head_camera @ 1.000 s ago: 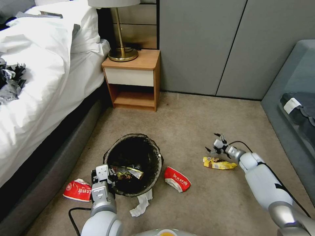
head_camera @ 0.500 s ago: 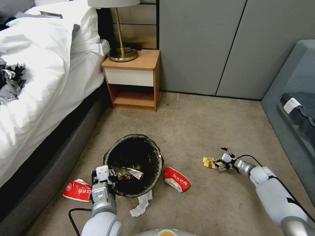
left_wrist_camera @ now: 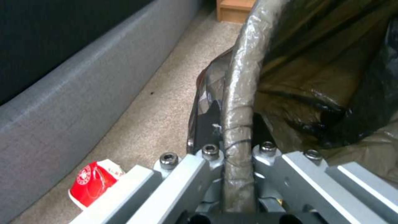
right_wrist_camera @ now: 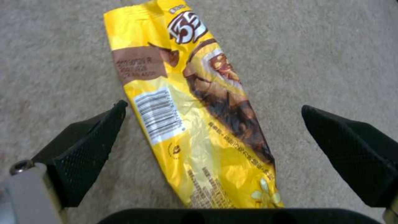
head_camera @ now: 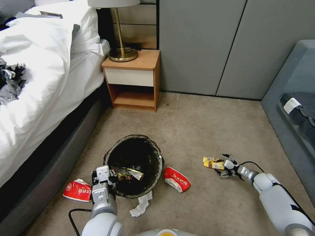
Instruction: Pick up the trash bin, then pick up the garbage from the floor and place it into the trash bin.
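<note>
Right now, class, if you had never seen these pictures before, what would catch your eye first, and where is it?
First, the yellow wrapper lying flat on the carpet, with the right pincer open and straddling it. Next, the bin with its dark liner in the middle of the floor, its rim clamped by the left pincer. Red-and-white wrappers lie on either side of it.

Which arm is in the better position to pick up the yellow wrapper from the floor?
The right. The right gripper hangs open right over the yellow wrapper, one finger on each side. The left gripper is shut on the trash bin rim, far from it.
</note>
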Controlling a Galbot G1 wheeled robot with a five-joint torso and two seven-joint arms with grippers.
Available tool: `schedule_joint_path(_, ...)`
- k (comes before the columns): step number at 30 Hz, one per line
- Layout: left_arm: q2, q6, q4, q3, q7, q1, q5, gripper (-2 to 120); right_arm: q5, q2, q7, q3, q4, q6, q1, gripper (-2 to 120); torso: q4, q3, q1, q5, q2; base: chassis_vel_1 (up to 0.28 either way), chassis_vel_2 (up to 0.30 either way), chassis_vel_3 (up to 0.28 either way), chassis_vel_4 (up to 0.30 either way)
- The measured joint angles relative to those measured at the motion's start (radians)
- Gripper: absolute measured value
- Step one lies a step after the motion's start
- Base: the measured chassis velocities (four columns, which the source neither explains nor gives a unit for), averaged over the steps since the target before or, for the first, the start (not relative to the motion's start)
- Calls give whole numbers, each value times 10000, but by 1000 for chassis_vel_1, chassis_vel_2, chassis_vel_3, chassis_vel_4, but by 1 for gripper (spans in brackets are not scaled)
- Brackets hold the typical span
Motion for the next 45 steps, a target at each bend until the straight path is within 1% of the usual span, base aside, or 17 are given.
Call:
schedule_joint_path(16, 2, -36, -64, -10, 6, 101, 51, 0, 1551, 145, 175, -294, -1088, -656, 376, 99, -1, -1, 0, -3, 0, 0, 0, 0, 0)
schedule_joint_path(18, -4, -37, -33, -1, 6, 71, 52, 0, 1620, 183, 221, -311, -1220, -684, 404, 93, -6, -1, -1, -10, 2, 0, 0, 0, 0)
schedule_joint_path(19, -4, -37, -33, -1, 6, 71, 52, 0, 1620, 183, 221, -311, -1220, -684, 404, 93, -6, -1, -1, -10, 2, 0, 0, 0, 0)
schedule_joint_path(22, -5, -37, 6, 6, 9, 51, 52, 0, 1753, 269, 289, -333, -1497, -735, 501, 80, -8, -3, -2, -15, 3, 0, 0, 0, 0)
schedule_joint_path(23, -5, -37, 6, 6, 9, 51, 52, 0, 1753, 269, 289, -333, -1497, -735, 501, 80, -8, -3, -2, -15, 3, 0, 0, 0, 0)
schedule_joint_path(24, -4, -36, 19, 4, 12, 44, 50, 0, 1774, 277, 318, -346, -1534, -750, 524, 78, 3, -3, -2, -8, 3, 0, 0, 0, 0)
schedule_joint_path(25, -1, -35, 38, -6, 6, 31, 49, 0, 1817, 282, 331, -378, -1565, -754, 522, 73, -4, -3, -1, -11, 3, 0, 0, 0, 0)
schedule_joint_path(27, -1, -33, 52, -7, 6, 15, 45, 0, 1849, 289, 333, -408, -1571, -757, 522, 70, -4, -3, -2, -12, 3, 0, 0, 0, 0)
schedule_joint_path(31, -15, -14, 110, 16, 6, -57, 36, 0, 1908, 346, 347, -480, -1571, -778, 511, 59, -8, -2, -3, -6, 4, 0, 0, 0, 0)
schedule_joint_path(33, -16, -10, 117, 22, 6, -65, 33, 0, 1919, 356, 349, -495, -1570, -778, 505, 56, -7, -2, -3, -5, 4, 0, 0, 0, 0)
schedule_joint_path(36, -10, -3, 130, 22, 7, -81, 18, 0, 1962, 374, 375, -568, -1563, -778, 482, 45, -3, -2, -3, -1, 3, 0, 0, 0, 0)
schedule_joint_path(37, -10, -3, 130, 22, 7, -81, 18, 0, 1962, 374, 375, -568, -1563, -778, 482, 45, -3, -2, -3, -1, 3, 0, 0, 0, 0)
schedule_joint_path(39, -6, 0, 132, 15, 7, -91, 10, 0, 1972, 377, 401, -593, -1560, -778, 482, 40, 4, -1, -2, 3, 4, 0, 0, 0, 0)
schedule_joint_path(40, -3, 3, 139, 14, 7, -103, 1, 0, 1992, 380, 440, -615, -1538, -799, 488, 34, 8, 0, -2, 8, 3, 0, 0, 0, 0)
schedule_joint_path(41, -3, 3, 139, 14, 7, -103, 1, 0, 1992, 380, 440, -615, -1538, -799, 488, 34, 8, 0, -2, 8, 3, 0, 0, 0, 0)
schedule_joint_path(44, -8, 5, 159, 20, 7, -122, -2, 0, 2021, 385, 495, -670, -1481, -811, 463, 21, 8, 1, -1, 11, 1, 0, 0, 0, 0)
schedule_joint_path(45, -8, 5, 159, 20, 7, -122, -2, 0, 2021, 385, 495, -670, -1481, -811, 463, 21, 8, 1, -1, 11, 1, 0, 0, 0, 0)
